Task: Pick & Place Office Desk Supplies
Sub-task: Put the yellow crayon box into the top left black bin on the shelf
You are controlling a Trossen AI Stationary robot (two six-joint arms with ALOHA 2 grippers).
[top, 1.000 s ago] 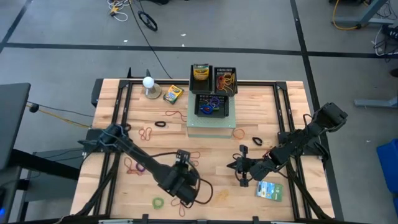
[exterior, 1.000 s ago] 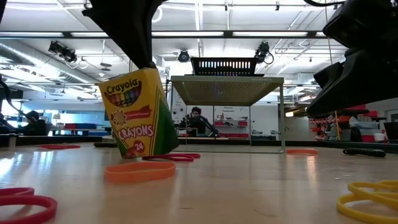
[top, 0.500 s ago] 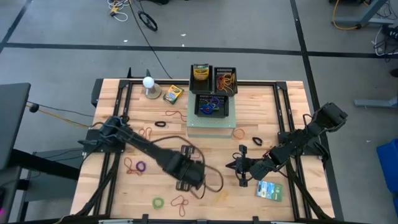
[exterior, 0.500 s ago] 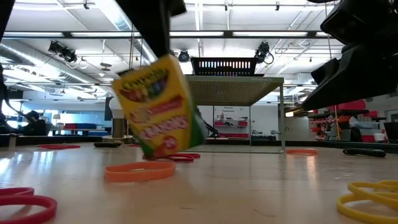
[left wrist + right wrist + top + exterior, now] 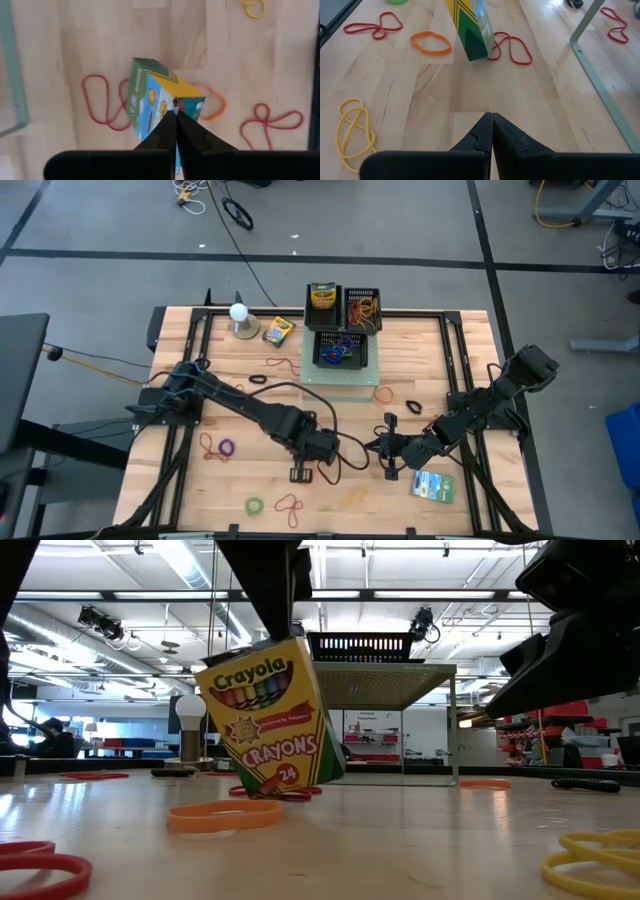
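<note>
Yellow-green crayon box (image 5: 270, 715): hung tilted just above the tabletop (image 5: 420, 340), pinched at its top edge by the left fingers; in the low view its printed front faced the camera, one lower corner nearest the wood
Left gripper (image 5: 175, 102): near the middle of the tabletop, fingers closed tight on the box's upper edge
Right gripper (image 5: 491, 116): low at the right of the tabletop, fingers pressed together on nothing, pointed toward the held box
Box surroundings: in the left wrist view a red band (image 5: 102, 102) lay looped on the wood beside the box and an orange band (image 5: 215, 102) showed partly behind it, both below it and not touching
Second crayon box (image 5: 278, 331): flat on the far left part of the tabletop, just beside a white ball on a base (image 5: 240, 317)
Third crayon box (image 5: 322, 296): stood in the far left black bin (image 5: 309, 307)
Other bins: one beside it held orange and red bands (image 5: 362, 308); a nearer one held blue bands (image 5: 340, 352); all sat on a raised rack (image 5: 340, 385)
Green packet (image 5: 433, 486): flat at the near right corner, close to the right arm
Loose bands: yellow (image 5: 354, 131) near the right gripper, red (image 5: 291, 507) and green (image 5: 255, 506) at the near edge, purple (image 5: 227, 448) at the left, black (image 5: 258, 380) and orange (image 5: 385, 394) near the rack
</note>
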